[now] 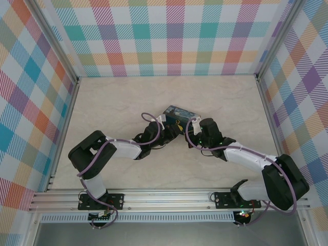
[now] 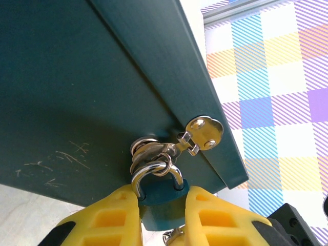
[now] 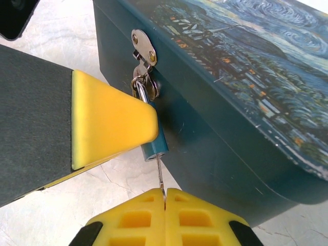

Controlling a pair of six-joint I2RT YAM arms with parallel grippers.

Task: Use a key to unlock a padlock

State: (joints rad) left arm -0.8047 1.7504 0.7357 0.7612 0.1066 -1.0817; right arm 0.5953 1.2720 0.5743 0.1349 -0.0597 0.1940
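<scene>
With the left tool (image 2: 163,199), gripping the teal body of a small silver-shackled metal padlock (image 3: 155,147), yellow fingers (image 2: 115,218) pressed on either side. With the right tool (image 3: 165,197), closed tight, pinching a thin silvery metal key (image 3: 161,177), shaft reaching up to the padlock's underside. Further out, shackle hooked through a silver hasp (image 2: 204,130) on the side of a dark teal box (image 3: 230,77) with a swirly blue painted lid. Box sitting near the middle of the pale marbled bench (image 1: 113,107), slightly toward the far edge.

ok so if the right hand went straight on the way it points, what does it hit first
Probably the padlock, at its underside: the key pinched in the right hand runs straight to it. The box sits close behind, depth unclear.
</scene>
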